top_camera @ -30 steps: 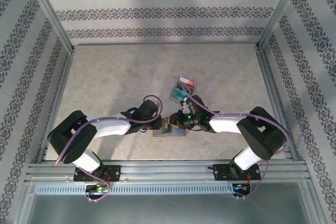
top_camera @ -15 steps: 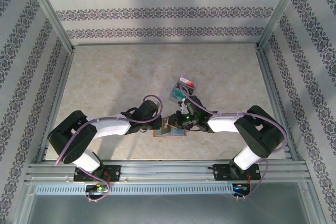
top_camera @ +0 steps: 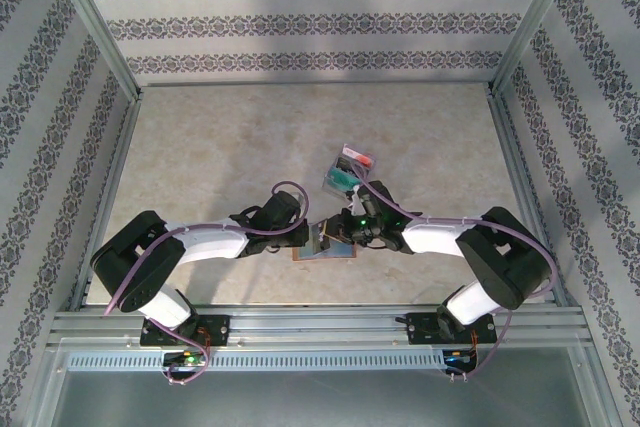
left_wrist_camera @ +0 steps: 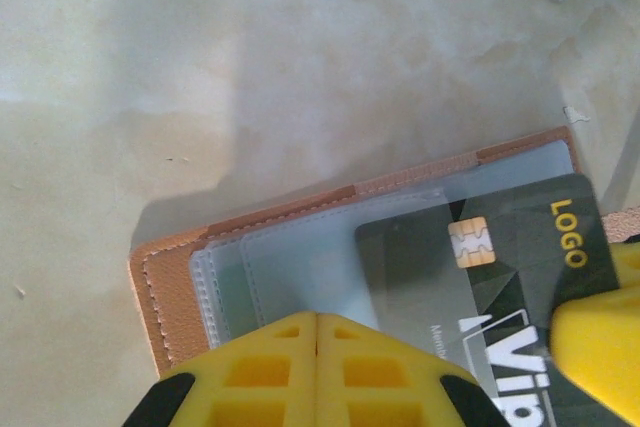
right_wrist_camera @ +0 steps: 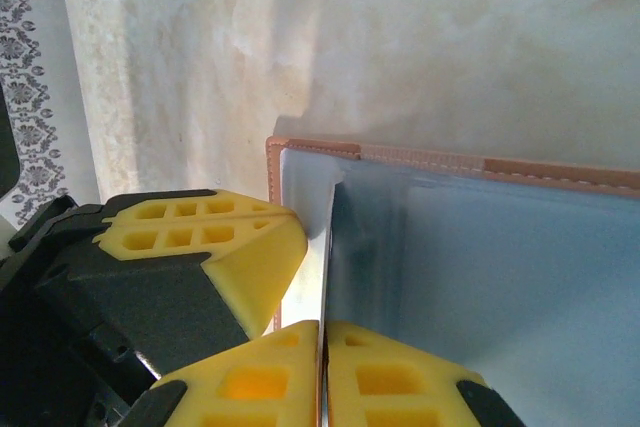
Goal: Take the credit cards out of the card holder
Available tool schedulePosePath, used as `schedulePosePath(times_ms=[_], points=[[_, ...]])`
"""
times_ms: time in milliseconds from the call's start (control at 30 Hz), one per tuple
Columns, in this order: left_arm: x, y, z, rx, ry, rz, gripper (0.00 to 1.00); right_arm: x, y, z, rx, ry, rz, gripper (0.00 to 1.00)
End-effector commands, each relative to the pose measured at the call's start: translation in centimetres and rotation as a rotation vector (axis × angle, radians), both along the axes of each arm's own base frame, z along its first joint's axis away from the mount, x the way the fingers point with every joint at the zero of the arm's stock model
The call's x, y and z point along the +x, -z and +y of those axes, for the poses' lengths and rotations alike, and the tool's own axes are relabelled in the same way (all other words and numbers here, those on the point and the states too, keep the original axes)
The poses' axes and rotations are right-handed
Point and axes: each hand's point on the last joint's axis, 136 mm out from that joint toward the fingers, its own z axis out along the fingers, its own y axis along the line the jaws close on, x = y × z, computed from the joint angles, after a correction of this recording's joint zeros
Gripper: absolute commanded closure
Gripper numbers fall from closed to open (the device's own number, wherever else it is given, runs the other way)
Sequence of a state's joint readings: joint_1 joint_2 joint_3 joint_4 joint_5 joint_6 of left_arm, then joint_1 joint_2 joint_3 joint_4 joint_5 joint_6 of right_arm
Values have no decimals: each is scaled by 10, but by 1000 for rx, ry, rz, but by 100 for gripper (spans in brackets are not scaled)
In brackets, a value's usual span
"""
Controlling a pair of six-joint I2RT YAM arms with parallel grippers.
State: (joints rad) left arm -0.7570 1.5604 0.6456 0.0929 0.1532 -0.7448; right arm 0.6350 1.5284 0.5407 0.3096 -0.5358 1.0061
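The holder (left_wrist_camera: 175, 287) lies open and flat on the table (top_camera: 230, 147), near its front edge and between the two arms, brown border around grey-blue clear pockets. A dark card (left_wrist_camera: 440, 287) with a gold chip and the word LOGO sticks partly out of a pocket, its far corner past the holder's edge. The right gripper (right_wrist_camera: 321, 332) is closing on this card: its fingers are nearly together with only the thin card edge between them, and one finger (left_wrist_camera: 600, 337) shows lying over the card's corner. The left gripper (left_wrist_camera: 316, 322) is fully closed, fingers touching each other, tips over the holder's near side just beside the card; I cannot tell whether it pinches anything. Farther back, apart from the holder, sits a clear tray (top_camera: 347, 168) holding a teal card (top_camera: 340, 179) and a red card (top_camera: 358, 158).
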Motion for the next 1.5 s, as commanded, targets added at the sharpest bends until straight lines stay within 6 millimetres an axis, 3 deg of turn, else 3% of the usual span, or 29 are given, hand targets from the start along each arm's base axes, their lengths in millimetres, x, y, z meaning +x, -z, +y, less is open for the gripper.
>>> schedulePosePath(times_ms=[0,167,467,633,833,1000,1333,1467], points=[[-8,16,19,52,-42,45,96,1,-1,-8,-22,0,-36,90],[-7,14,23,58,-50,39,96,1,-2,-16,-69,-5,-55,96],[4,7,31,71,-74,1,95,6,-30,-47,-311,-71,-179,97],[12,-3,30,63,-68,-36,90,22,-58,-56,-402,-129,-281,97],[20,-17,33,50,-83,-75,84,55,-91,-72,-579,-231,-434,98],[23,-35,38,40,-90,-120,66,84,-112,-71,-694,-378,-566,98],[24,-59,66,85,-165,-190,3,138,-108,-60,-849,-619,-694,99],[22,-62,80,106,-206,-203,1,152,-98,-62,-892,-669,-709,100]])
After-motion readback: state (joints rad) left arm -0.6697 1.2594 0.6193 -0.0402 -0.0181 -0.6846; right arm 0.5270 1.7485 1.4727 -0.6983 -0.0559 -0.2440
